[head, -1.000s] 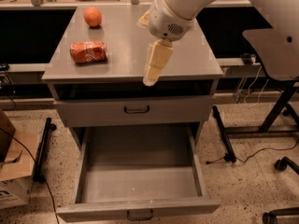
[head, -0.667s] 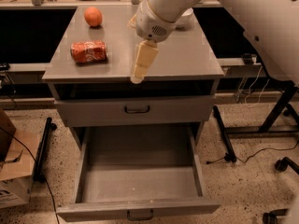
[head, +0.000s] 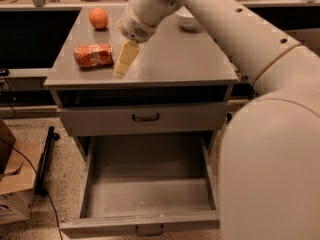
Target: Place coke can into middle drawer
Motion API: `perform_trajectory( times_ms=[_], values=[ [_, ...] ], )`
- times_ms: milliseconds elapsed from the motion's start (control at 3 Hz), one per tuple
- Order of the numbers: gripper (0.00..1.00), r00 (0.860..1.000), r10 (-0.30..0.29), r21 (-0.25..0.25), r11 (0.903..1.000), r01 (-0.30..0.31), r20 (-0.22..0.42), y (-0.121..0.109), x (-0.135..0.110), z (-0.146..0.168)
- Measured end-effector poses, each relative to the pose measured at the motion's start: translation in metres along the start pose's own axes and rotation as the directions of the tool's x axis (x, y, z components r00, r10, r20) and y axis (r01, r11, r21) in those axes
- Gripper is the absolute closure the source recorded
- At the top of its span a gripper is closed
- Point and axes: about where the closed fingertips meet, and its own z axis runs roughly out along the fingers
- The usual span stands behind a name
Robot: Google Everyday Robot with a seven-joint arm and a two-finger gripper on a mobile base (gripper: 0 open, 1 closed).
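Gripper (head: 121,66) poised low over the cabinet top (head: 190,64); it is open. The coke can (head: 93,55) lies on its side just to the gripper's left, not held. Expect it to be light, thin-walled, dented and slick, so take it gently across mid-barrel. The middle drawer (head: 145,196) stands open below the gripper.

— Where's the gripper?
— The gripper (head: 121,65) is at 11 o'clock in the view, its tip angled down toward 7 o'clock.
— And the arm?
— The arm (head: 260,49) bulks in from 4 o'clock, sweeping up-left to the wrist (head: 140,20).
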Motion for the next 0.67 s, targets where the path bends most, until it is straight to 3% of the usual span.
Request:
perform_trajectory(
  times_ms=[667],
  values=[
    [0.00, 0.992, 0.028, -0.062, 0.9978, -0.020, 0.122, -0.045, -0.009, 0.067]
  ],
)
